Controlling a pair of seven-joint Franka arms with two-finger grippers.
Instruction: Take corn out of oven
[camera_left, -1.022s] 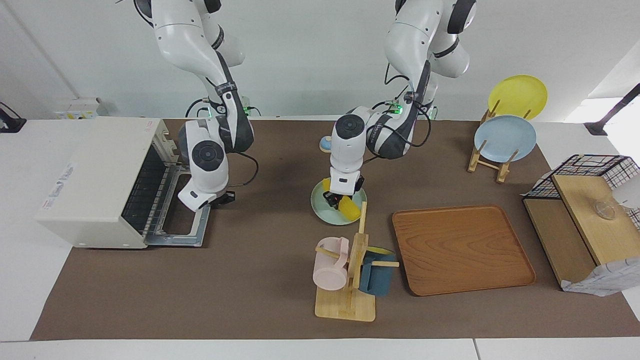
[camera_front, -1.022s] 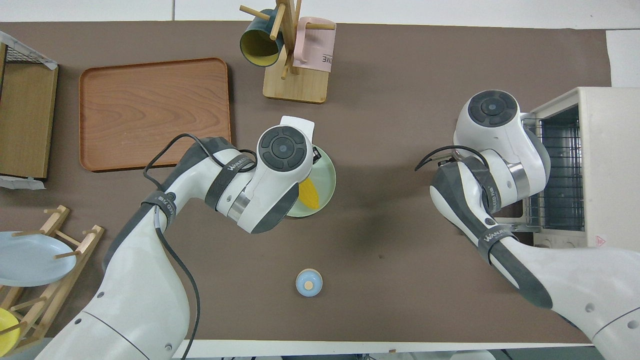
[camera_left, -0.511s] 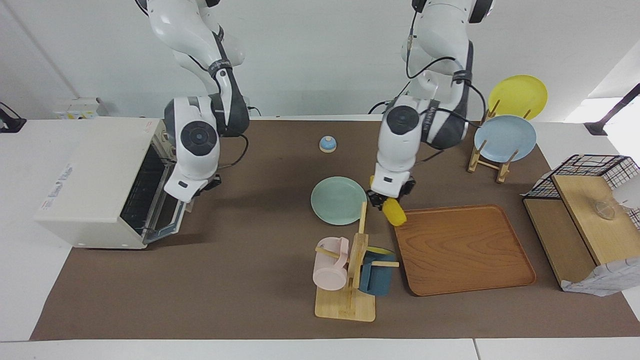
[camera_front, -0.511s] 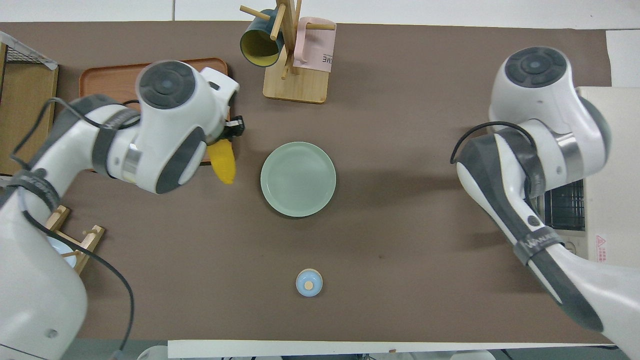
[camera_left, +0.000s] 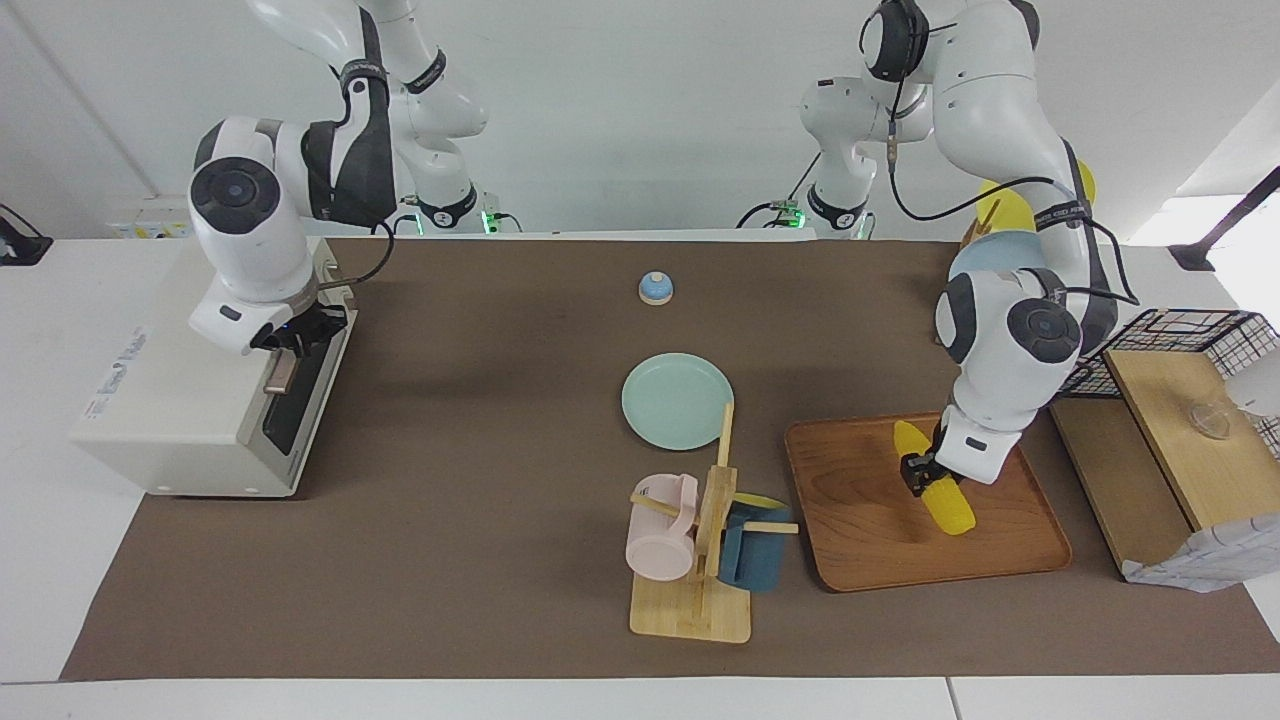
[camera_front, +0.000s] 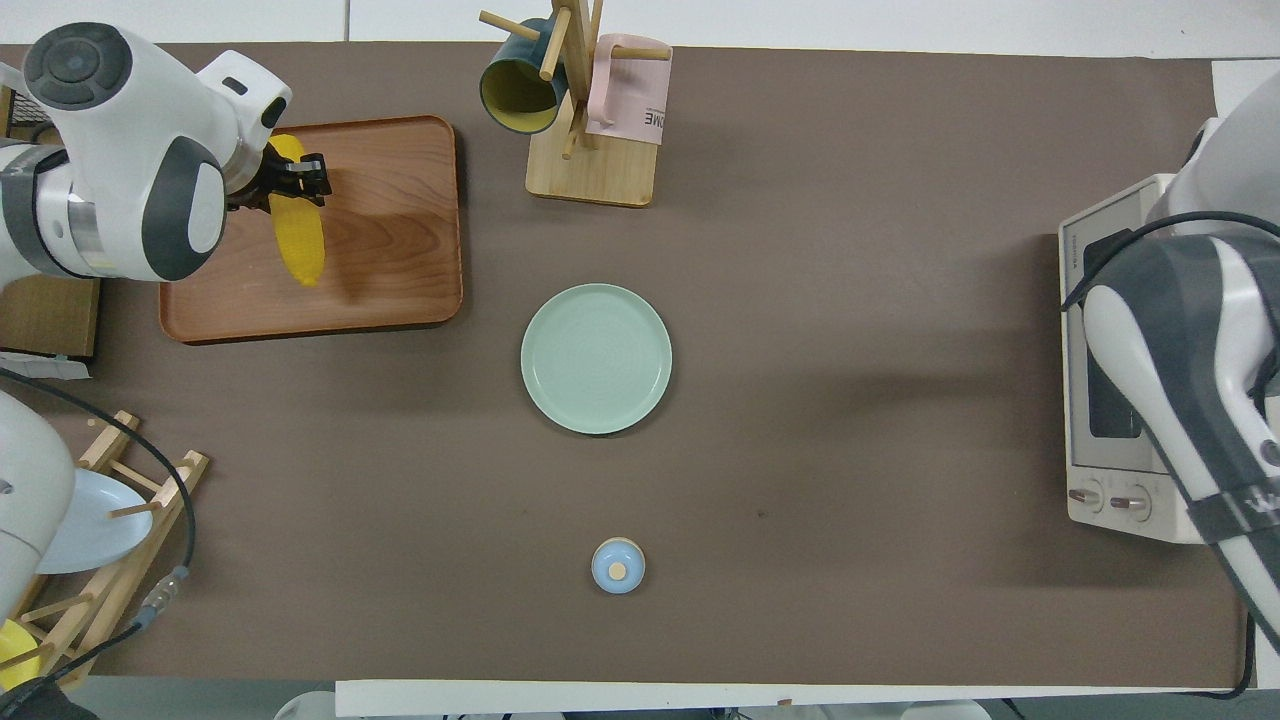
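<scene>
A: Where's the corn (camera_left: 934, 491) now?
B: Off the plate (camera_left: 677, 400), clenched in the left gripper (camera_left: 926, 479) over the tray (camera_left: 860, 545).
A: And the oven (camera_left: 190, 400)?
B: Door's shut now; the right gripper (camera_left: 295, 338) is sitting at its handle, probably released.

A big white table (camera_left: 40, 560) holds a flat brown mat (camera_left: 480, 560) that covers most of its top. A plain white wall (camera_left: 640, 110) stands just beside the table's edge.
</scene>
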